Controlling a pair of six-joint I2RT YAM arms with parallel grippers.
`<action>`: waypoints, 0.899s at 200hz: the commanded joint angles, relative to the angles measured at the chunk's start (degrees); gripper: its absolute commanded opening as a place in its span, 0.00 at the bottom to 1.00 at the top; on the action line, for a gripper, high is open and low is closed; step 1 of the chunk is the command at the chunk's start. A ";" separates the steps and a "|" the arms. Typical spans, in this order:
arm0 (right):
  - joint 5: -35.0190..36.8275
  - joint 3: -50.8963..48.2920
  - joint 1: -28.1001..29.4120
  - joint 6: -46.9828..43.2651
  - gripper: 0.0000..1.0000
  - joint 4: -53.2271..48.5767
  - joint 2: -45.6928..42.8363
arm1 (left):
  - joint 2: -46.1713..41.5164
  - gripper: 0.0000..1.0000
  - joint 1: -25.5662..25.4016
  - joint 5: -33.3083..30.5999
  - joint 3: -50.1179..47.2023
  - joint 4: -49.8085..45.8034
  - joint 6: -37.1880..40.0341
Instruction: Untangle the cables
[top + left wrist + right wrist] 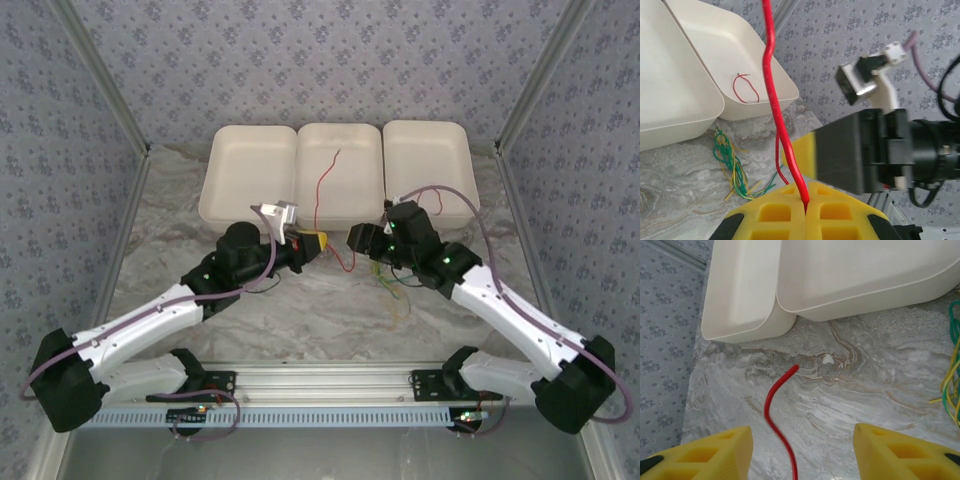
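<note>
Yellow fingers of my left gripper (805,201) sit pressed together, pinching a red cable (772,100) that rises steeply from them. My right gripper (802,435) stands open, holding nothing; a red strand (772,405) curls up between its fingers, touching neither. Green and yellow cables (732,165) lie tangled on the table (670,200), just beside a tray (710,35) where a red loop (745,90) rests. From above, both grippers face each other, near but apart.
</note>
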 commanded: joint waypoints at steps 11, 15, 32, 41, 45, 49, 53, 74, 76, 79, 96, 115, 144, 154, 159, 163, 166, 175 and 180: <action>-0.71 2.65 0.24 0.92 0.51 3.30 2.78 | -3.18 0.00 0.44 0.68 0.23 0.78 -0.21; -0.71 2.65 0.23 0.90 0.51 3.66 3.02 | -3.25 0.00 0.49 0.76 0.32 0.65 -0.19; -1.50 2.76 -0.11 1.48 0.47 5.19 3.84 | -3.10 0.00 0.67 1.09 0.60 0.61 -0.20; -1.85 2.91 -0.24 1.83 0.42 5.71 4.12 | -3.01 0.00 0.68 1.07 0.81 0.54 -0.19; -1.87 2.92 -0.25 2.12 0.37 5.83 4.21 | -3.01 0.00 0.76 0.97 0.78 0.56 -0.20; -1.80 2.80 -0.16 2.58 0.30 5.84 4.14 | -3.01 0.00 0.76 0.83 0.81 0.66 -0.05; -1.69 2.50 -0.20 3.20 0.24 6.08 4.09 | -3.09 0.00 0.84 0.58 0.80 0.74 -0.07; -0.43 -2.86 -0.99 10.94 0.00 9.51 1.35 | -3.74 0.00 1.17 -1.79 0.77 2.32 -0.02; -0.40 -3.60 -1.11 11.97 0.00 10.37 0.87 | -3.85 0.00 1.20 -2.31 0.71 2.68 0.01; -0.36 -5.54 -1.40 13.98 0.00 11.94 0.02 | -4.06 0.00 1.23 -3.03 0.50 3.32 0.00; 0.97 -15.76 -2.55 27.23 0.00 22.54 -4.84 | -5.68 0.00 1.21 -7.40 -2.20 9.44 -0.57; 5.03 -24.08 -2.60 42.83 0.00 31.04 -8.53 | -6.61 0.00 1.10 -12.00 -7.46 20.11 -2.51; 11.65 -28.08 0.37 61.73 0.00 31.83 -11.22 | -5.08 0.00 -0.22 -17.88 -13.00 35.42 -4.25; 12.73 -28.11 1.99 65.45 0.00 31.18 -11.04 | -4.05 0.00 -1.40 -19.59 -13.57 38.81 -3.65; 13.10 -28.12 2.76 67.05 0.00 31.25 -10.77 | -3.50 0.00 -1.82 -20.20 -13.43 39.68 -3.32; 13.38 -27.98 3.43 68.28 0.00 31.25 -10.52 | -2.98 0.00 -2.03 -20.46 -13.18 40.17 -3.21; 13.43 -27.91 3.93 68.80 0.00 30.98 -10.38 | -2.63 0.00 -2.24 -20.63 -12.96 40.53 -3.13; 13.40 -27.52 5.43 70.63 0.00 30.55 -9.64 | -1.54 0.00 -2.63 -21.05 -12.42 41.87 -3.06; 13.29 -27.54 6.15 71.17 0.00 30.65 -9.25 | -1.06 0.00 -2.66 -21.32 -12.28 42.84 -3.13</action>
